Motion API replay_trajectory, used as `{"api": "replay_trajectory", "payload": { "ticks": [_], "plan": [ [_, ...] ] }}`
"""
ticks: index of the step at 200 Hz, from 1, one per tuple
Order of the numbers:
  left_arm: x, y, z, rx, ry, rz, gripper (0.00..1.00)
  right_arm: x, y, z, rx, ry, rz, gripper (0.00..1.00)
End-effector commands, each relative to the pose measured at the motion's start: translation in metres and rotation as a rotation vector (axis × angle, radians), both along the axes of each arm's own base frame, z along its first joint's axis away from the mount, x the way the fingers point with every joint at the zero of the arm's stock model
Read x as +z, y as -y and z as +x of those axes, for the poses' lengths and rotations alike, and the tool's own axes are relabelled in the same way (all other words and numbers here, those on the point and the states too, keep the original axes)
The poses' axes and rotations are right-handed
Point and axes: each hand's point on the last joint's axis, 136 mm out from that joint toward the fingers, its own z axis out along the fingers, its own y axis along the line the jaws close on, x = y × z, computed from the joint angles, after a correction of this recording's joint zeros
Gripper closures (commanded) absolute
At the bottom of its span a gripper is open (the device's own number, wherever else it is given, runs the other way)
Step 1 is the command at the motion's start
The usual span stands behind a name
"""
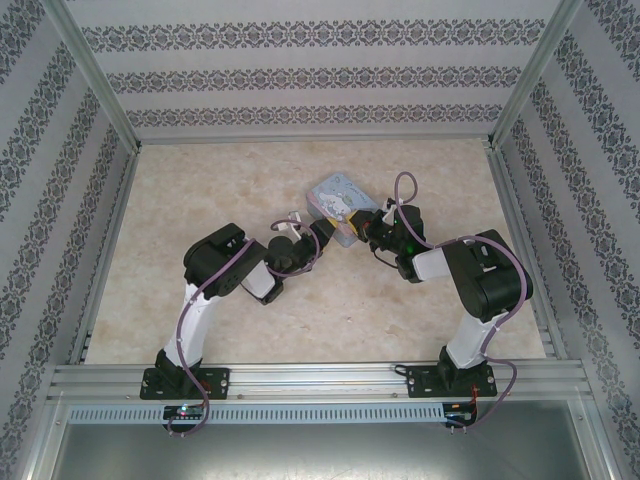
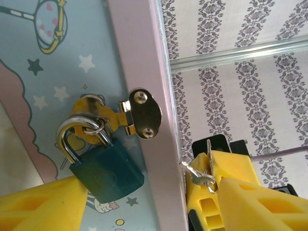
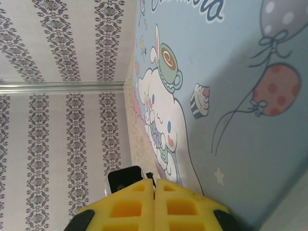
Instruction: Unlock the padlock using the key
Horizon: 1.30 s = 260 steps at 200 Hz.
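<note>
1. Pastel-blue tin [image 1: 338,198] lies between both arms, hasp [image 2: 142,115] facing my left wrist camera.
2. My left gripper [image 2: 154,185], fingers apart, straddles the tin's edge, probably steadying it.
3. My right gripper [image 3: 154,187], pads together, apparently pinches the key [image 2: 208,154].
4. Teal padlock [image 2: 107,166] hangs closed on the hasp, touching one left finger.
5. That key waits just beside the tin's edge, ready for insertion.

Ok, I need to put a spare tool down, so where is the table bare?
Bare: the far-left table between the left wall and the tin, and the near strip along the front rail. Crowded mid-table, where the left hand and right hand meet the tin.
</note>
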Motion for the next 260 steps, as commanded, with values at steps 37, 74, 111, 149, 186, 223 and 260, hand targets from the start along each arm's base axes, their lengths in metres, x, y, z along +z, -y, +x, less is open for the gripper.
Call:
{"api": "replay_trajectory", "payload": {
  "ticks": [37,74,111,149,186,223,260],
  "plan": [
    [-0.06,-0.006,-0.006,0.037,-0.17,0.059,0.28,-0.017,0.0,-0.006,0.009,-0.039,-0.03,1.0],
    [-0.048,-0.007,-0.007,0.032,-0.146,0.057,0.33,-0.017,0.0,-0.007,0.009,-0.038,-0.029,1.0],
    [-0.029,-0.008,-0.011,0.027,-0.11,0.054,0.35,-0.019,0.0,-0.007,0.01,-0.041,-0.03,1.0],
    [-0.036,-0.009,-0.01,0.032,-0.12,0.061,0.37,-0.02,0.001,-0.007,0.008,-0.042,-0.031,1.0],
    [-0.033,-0.01,-0.007,0.036,-0.101,0.07,0.43,-0.02,0.001,-0.008,0.01,-0.043,-0.032,1.0],
    [-0.019,-0.011,-0.004,0.038,-0.055,0.08,0.44,-0.021,0.001,-0.009,0.01,-0.045,-0.034,1.0],
    [-0.014,-0.01,-0.004,0.033,-0.043,0.078,0.45,-0.023,0.002,-0.009,0.01,-0.049,-0.035,1.0]
  ]
}}
